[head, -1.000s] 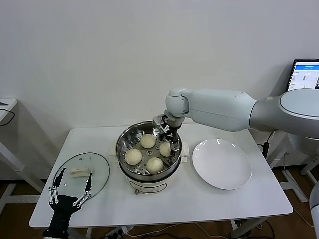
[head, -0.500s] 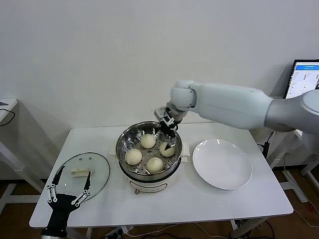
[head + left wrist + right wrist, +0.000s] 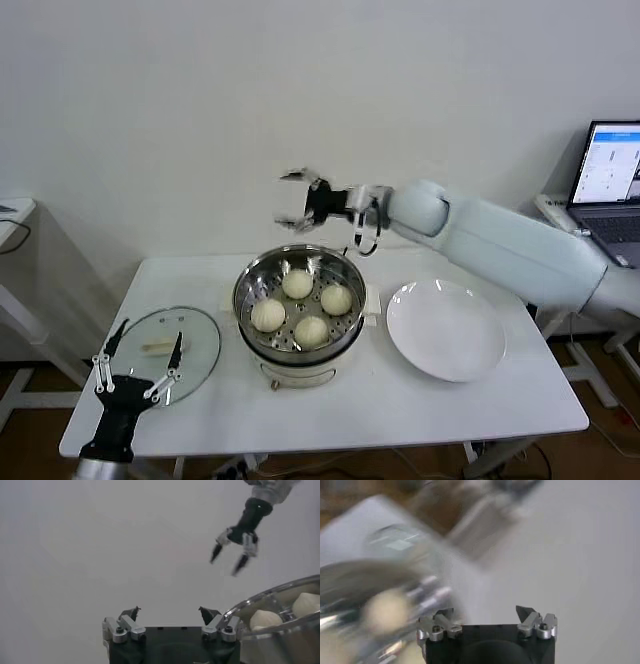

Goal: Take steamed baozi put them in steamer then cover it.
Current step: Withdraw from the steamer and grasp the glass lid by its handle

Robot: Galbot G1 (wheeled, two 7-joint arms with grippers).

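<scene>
steamer (image 3: 299,302): four steamed baozi (image 3: 297,283) on its perforated tray, uncovered
plate (image 3: 445,328): bare
right gripper (image 3: 296,200): jaws wide, empty
left gripper (image 3: 138,360): jaws wide, empty, raised
writing: none legible

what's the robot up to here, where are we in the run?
All four baozi sit in the steamer, and the white plate beside it holds nothing. The right gripper is open and empty, up in the air behind the pot near the wall. The left gripper is open too, raised over the table's front edge, on the side of the glass cover, which lies flat on the table left of the steamer. The lid isn't on yet; covering is what's left.
</scene>
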